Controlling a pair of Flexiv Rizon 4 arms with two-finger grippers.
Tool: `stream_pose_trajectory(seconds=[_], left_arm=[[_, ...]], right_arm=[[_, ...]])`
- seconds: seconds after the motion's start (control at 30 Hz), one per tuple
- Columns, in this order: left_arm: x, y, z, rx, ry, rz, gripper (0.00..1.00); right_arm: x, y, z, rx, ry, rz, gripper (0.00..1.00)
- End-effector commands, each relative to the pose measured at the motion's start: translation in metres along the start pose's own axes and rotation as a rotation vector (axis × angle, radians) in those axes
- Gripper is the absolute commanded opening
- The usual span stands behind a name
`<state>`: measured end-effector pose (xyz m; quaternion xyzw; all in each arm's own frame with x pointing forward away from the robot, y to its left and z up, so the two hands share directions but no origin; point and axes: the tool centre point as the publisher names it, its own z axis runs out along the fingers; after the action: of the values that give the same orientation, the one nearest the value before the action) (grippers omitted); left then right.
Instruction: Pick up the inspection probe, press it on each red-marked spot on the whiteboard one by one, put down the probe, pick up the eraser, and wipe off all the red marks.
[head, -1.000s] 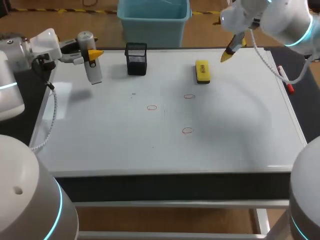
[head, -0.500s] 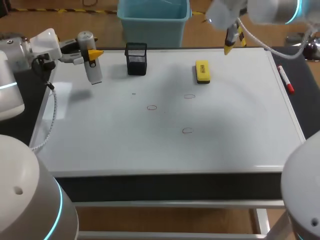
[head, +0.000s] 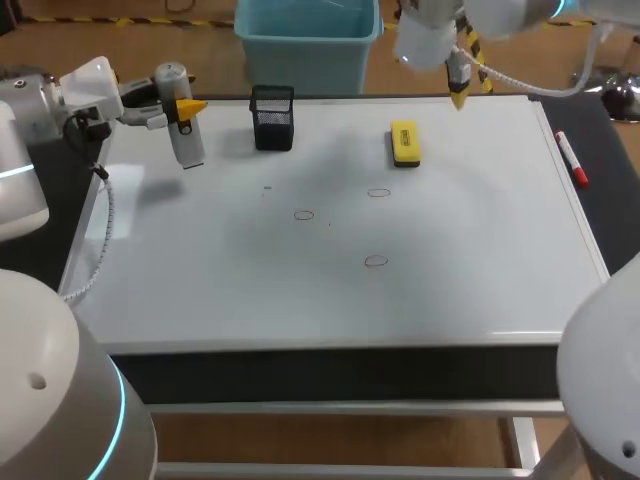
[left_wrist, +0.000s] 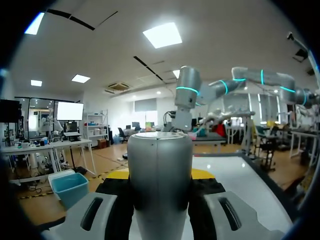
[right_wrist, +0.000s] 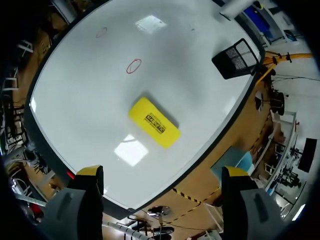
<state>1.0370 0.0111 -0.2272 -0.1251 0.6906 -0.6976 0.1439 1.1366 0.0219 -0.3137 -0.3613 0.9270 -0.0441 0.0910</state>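
The left tool (head: 185, 105) stands over the far left corner of the whiteboard (head: 480, 290), its fingers closed on the inspection probe (head: 180, 128). The probe is held upright; in the left wrist view the grey probe body (left_wrist: 160, 185) fills the gap between the fingers. This arm's position is unchanged over the last second.

A black mesh pen holder (head: 272, 118) stands just beside the probe at the far edge. Three red marks remain on the board: one left of centre (head: 304, 214), one beyond it to the right (head: 378, 192), and one nearer the front (head: 375, 261).

The yellow eraser (head: 404, 143) lies flat near the far edge, untouched.

The right tool (head: 460, 85) hangs above the far edge, just right of the eraser. Its fingers are spread wide and hold nothing. The right wrist view shows the eraser (right_wrist: 154, 122) ahead of the right tool (right_wrist: 162, 180).

Assessment: the eraser pickup is being set up, while the probe is not yet put down.

A red marker (head: 568, 155) lies along the right edge.
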Motion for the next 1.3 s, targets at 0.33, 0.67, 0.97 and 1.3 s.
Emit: stream_pose_trajectory(seconds=[0.33, 0.67, 0.97, 1.3], left_arm=[[0.000, 0.000, 0.001, 0.004, -0.002, 0.002, 0.00], [0.000, 0.000, 0.001, 0.004, -0.002, 0.002, 0.00], [0.000, 0.000, 0.001, 0.004, -0.002, 0.002, 0.00], [0.000, 0.000, 0.001, 0.004, -0.002, 0.002, 0.00]], right_arm=[[0.006, 0.000, 0.022, -0.183, 0.040, -0.137, 1.00], [0.006, 0.016, 0.034, -0.205, -0.067, -0.396, 1.00], [0.007, 0.025, 0.039, -0.247, -0.076, -0.539, 1.00], [0.010, 0.038, 0.042, -0.255, -0.089, -0.716, 1.00]])
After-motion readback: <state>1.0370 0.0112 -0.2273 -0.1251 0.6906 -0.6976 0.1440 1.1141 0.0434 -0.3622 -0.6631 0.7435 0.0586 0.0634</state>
